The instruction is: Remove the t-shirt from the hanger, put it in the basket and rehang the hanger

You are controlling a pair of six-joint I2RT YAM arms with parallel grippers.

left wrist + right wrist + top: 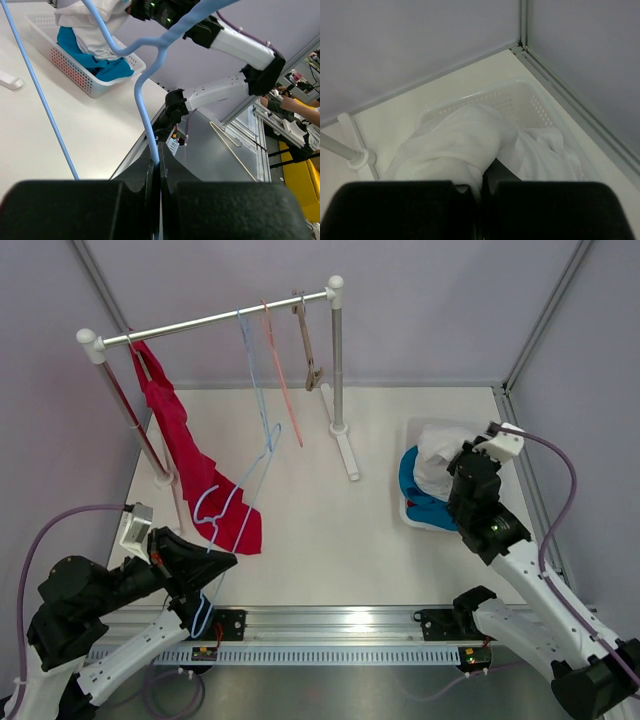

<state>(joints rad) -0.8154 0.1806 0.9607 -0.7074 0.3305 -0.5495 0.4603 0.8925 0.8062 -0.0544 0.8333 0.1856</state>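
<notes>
My left gripper (231,558) is shut on a bare light blue hanger (268,440) near the table's front left. In the left wrist view the hanger's stem (142,105) runs up from between the closed fingers (150,175). My right gripper (458,468) is shut on a white t-shirt (437,450) over the white basket (412,517) at the right. In the right wrist view the white cloth (455,145) bunches up from the shut jaws. A red t-shirt (185,445) hangs from the left end of the rail (200,325).
The rack's right post (338,360) and its foot stand mid-table. An orange hanger (280,370) and a wooden hanger (306,340) hang on the rail. A blue garment (420,502) lies in the basket under the white one. Enclosure walls stand close behind the basket (520,97).
</notes>
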